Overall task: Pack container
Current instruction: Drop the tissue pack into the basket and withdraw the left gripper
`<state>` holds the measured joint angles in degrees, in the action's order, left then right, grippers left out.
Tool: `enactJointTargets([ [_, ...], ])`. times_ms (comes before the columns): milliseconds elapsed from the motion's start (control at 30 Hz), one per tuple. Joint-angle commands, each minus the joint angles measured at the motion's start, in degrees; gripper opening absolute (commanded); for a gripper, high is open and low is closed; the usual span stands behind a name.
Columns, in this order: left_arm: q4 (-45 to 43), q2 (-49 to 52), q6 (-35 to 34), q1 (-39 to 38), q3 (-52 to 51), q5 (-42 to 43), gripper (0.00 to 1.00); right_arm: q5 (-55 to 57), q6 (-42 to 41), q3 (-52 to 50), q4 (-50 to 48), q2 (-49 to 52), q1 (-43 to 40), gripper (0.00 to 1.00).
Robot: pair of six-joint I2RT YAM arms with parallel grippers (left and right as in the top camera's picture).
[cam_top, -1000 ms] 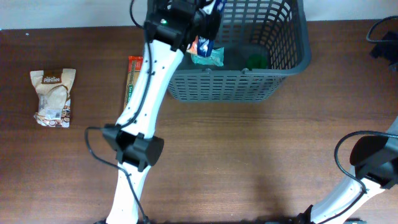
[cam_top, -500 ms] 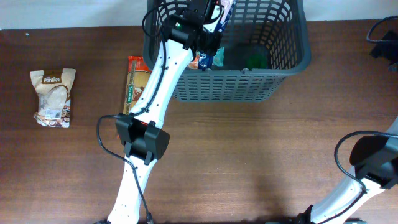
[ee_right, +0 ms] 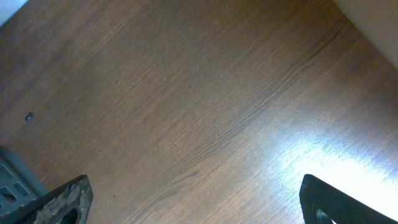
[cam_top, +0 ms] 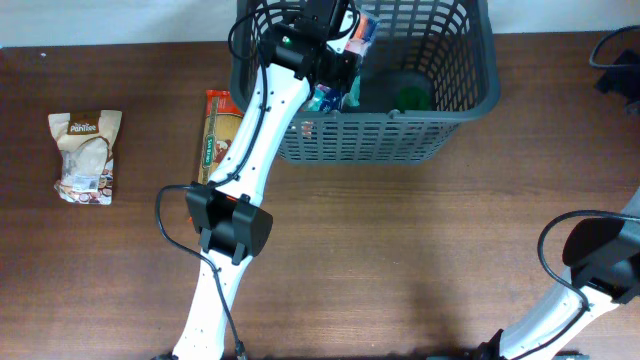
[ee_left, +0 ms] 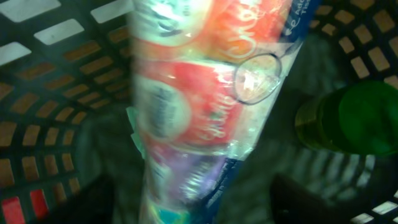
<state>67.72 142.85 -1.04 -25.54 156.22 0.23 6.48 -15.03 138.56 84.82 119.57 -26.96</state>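
Observation:
The container [cam_top: 385,138] is a dark grey lattice basket at the table's far edge. My left gripper [cam_top: 336,48] hangs over its left half. A red, white and blue plastic packet [ee_left: 199,106] fills the left wrist view, blurred, standing on end inside the basket [ee_left: 56,68]. The dark fingers [ee_left: 311,202] sit wide on either side of it, with gaps to the packet, so the jaws are open. My right gripper [ee_right: 193,199] is open above bare wood, nothing between its fingers.
A green-topped item [cam_top: 412,95] lies in the basket's right half. A long red and green packet [cam_top: 215,135] lies on the table just left of the basket. A beige pouch [cam_top: 85,155] sits at the far left.
The left arm lowered the packet straight down into the basket, then its jaws spread and the packet slipped lower. The right arm has not moved.

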Motion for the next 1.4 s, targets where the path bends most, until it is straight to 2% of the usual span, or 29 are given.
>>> enactJointTargets([
  [0, 0.0, -0.13, 0.2, 0.11, 0.61, 0.31, 0.75, -0.07, -0.7, -0.2, -0.2, -0.68, 0.33, 0.99],
  [200, 0.02, -0.24, 0.61, 1.14, 5.11, -0.22, 0.75, -0.07, -0.7, -0.2, -0.2, -0.68, 0.33, 0.99],
  [433, 0.2, -2.71, 0.63, 4.55, 23.8, -0.22, 0.85, -0.04, -0.7, -0.2, -0.2, -0.68, 0.33, 0.99],
  [467, 0.0, -4.79, 0.66, 5.14, 23.56, -0.61, 0.85, -0.04, -0.7, -0.2, -0.2, -0.68, 0.33, 0.99],
  [700, 2.19, -16.2, 0.63, 8.63, 23.56, -14.1, 0.87, -0.07, -0.7, -0.2, -0.2, -0.68, 0.33, 0.99],
  [733, 3.19, -17.73, 0.63, 9.22, 23.56, -16.22, 0.93, -0.07, -0.7, -0.2, -0.2, -0.68, 0.33, 0.99],
  [800, 6.36, -20.26, 0.63, 10.51, 23.56, -19.26, 1.0, -0.07, -0.7, -0.2, -0.2, -0.68, 0.33, 0.99],
  [900, 14.47, -22.95, 0.59, 13.4, 23.56, -22.01, 0.99, -0.07, -0.7, -0.2, -0.2, -0.68, 0.33, 0.99],
  [1067, 29.03, -23.5, -4.24, 18.53, 23.02, -21.66, 0.99, -0.07, -0.7, -0.2, -0.2, -0.68, 0.33, 0.99],
  [1167, 28.79, -23.58, -4.55, 21.16, 21.09, -14.86, 0.99, -0.07, -0.7, -0.2, -0.2, -0.68, 0.33, 0.99],
  [1367, 28.94, -22.45, -4.5, 25.38, 15.43, -6.64, 0.99, -0.07, -0.7, -0.2, -0.2, -0.68, 0.33, 0.99],
])
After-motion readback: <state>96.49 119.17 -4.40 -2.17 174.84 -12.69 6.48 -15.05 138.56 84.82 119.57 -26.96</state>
